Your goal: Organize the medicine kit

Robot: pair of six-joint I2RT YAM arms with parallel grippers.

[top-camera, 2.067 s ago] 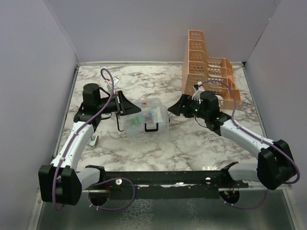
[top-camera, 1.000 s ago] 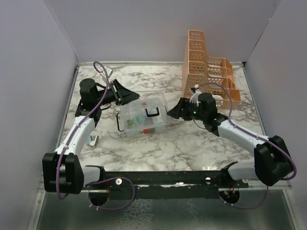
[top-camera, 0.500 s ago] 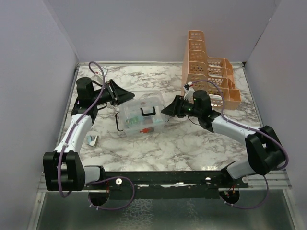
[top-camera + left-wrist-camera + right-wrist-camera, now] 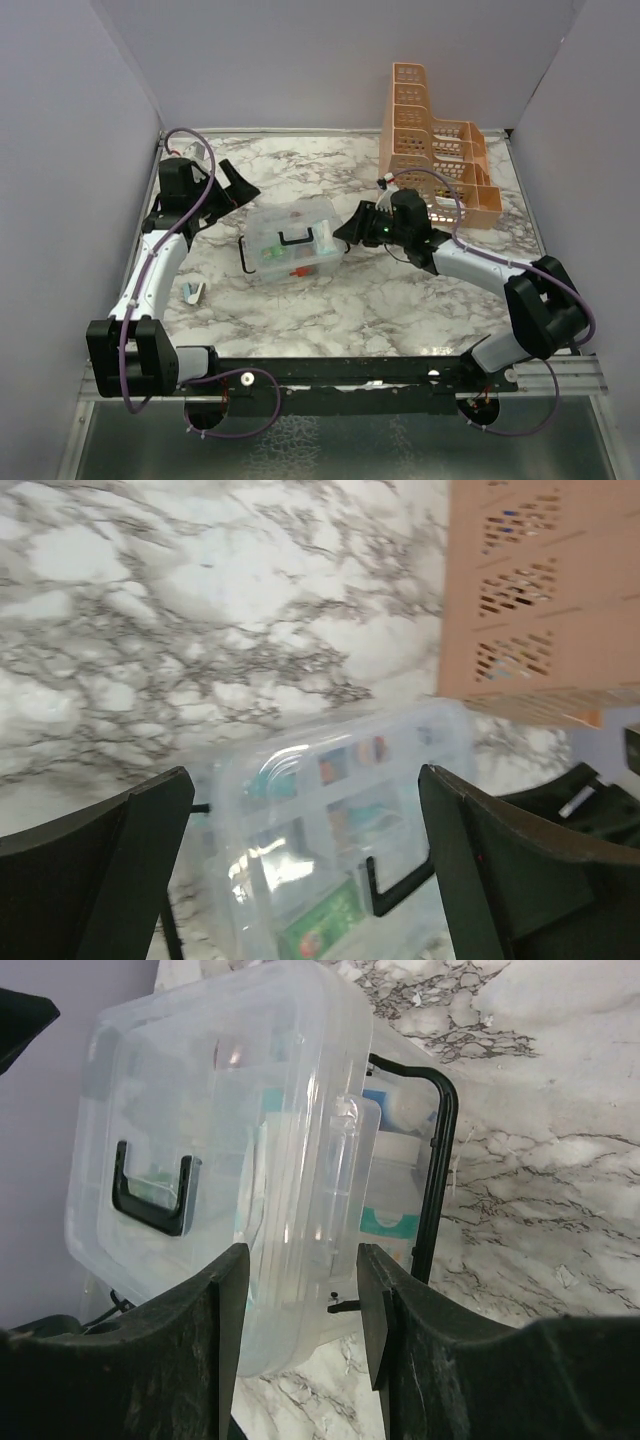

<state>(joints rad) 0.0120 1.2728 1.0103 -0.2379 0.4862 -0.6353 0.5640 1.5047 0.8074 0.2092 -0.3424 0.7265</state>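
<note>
The medicine kit (image 4: 290, 245), a clear box with a black handle (image 4: 150, 1195), lies lid-up in the middle of the marble table. Packets show through its lid (image 4: 330, 850). My left gripper (image 4: 243, 190) hangs wide open behind and left of the kit, touching nothing; in its wrist view the kit sits low between the fingers (image 4: 520, 880). My right gripper (image 4: 345, 228) is at the kit's right end. Its jaws (image 4: 300, 1260) stand part open astride the lid's end latch, with a thin gap at the right finger (image 4: 375, 1300). A black side clip (image 4: 440, 1160) hangs loose.
The tall orange perforated rack (image 4: 435, 165) stands at the back right, just behind my right arm, and shows as well in the left wrist view (image 4: 545, 590). A small white and teal item (image 4: 193, 292) lies near the left edge. Grey walls close in the sides.
My left gripper let go of the kit, opened wide and drew back to the far left. The kit settled flat. My right gripper moved onto the kit's right end and narrowed.
</note>
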